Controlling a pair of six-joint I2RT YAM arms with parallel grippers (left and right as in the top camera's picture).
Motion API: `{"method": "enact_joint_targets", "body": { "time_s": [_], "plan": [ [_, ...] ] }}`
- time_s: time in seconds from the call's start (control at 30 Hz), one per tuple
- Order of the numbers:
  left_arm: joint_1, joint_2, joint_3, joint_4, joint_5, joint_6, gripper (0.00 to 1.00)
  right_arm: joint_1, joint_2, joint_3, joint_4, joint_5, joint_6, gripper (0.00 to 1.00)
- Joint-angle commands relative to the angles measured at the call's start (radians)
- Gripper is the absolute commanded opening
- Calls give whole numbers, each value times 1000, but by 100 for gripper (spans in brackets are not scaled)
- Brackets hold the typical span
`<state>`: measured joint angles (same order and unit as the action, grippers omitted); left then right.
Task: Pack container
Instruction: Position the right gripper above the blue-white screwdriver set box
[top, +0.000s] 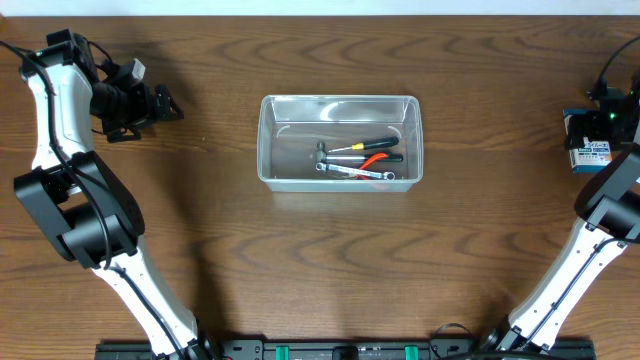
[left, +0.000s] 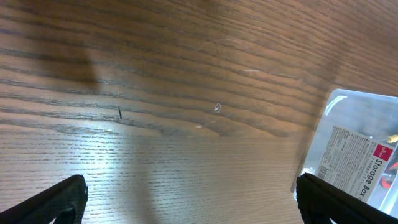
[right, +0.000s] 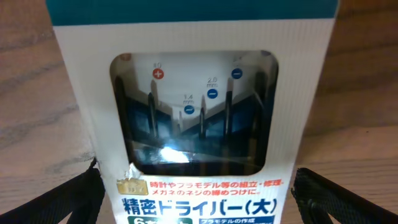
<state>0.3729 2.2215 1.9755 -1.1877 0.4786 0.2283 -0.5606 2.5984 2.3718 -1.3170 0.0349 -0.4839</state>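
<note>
A: The right gripper (right: 196, 193) hangs over the small screwdriver box (right: 193, 112) at the far right edge, jaws spread wide either side of it. I'd centre it, drop straight down and pinch across the narrow sides.

B: Agreed. The container (top: 340, 141) sits mid-table, with a few hand tools (top: 358, 160) inside. The left gripper (left: 193, 199) is wide open too, over bare table (left: 155, 81). Overhead, the arm mostly hides the box.

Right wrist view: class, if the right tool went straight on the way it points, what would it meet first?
Most likely the blue-and-white screwdriver box, which fills the view between the open fingers of the right tool. Depth is unclear, but nothing lies in front of it.
</note>
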Motion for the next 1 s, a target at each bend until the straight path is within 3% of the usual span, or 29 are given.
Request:
{"method": "enact_joint_targets", "body": {
  "time_s": [0.0,0.97],
  "plan": [
    [2,-30,20,-2,-5,2,98,-10,23,-9,5,29,-17,98],
    [2,-30,20,-3,-5,2,98,-11,23,-13,1,16,-26,97]
  ]
}}
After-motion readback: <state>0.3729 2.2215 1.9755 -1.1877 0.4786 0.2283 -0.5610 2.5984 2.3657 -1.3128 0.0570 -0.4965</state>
